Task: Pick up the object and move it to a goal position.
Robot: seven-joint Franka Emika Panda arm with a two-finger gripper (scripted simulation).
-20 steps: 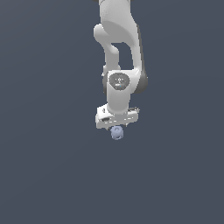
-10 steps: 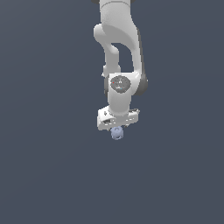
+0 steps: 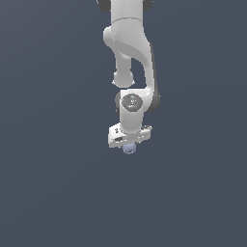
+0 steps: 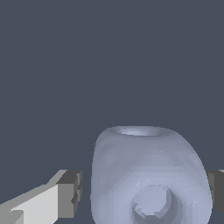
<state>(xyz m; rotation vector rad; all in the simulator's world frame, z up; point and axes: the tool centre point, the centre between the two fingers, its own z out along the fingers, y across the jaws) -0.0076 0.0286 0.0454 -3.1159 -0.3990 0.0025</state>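
Between parted jaws, object (image 4: 148, 179), room around.

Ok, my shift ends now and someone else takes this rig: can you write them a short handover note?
Gripper: the pale lavender-blue object sits between the fingers. In the wrist view one finger stands apart from it, the other is at the picture's edge, so a firm grip cannot be confirmed.
Object: directly beneath the white gripper in the exterior view, its ring-like hollow facing the wrist camera.
Done: gripper placed around the object.
Left: confirm the grasp and carry it to the goal. No goal marker shows in either view.
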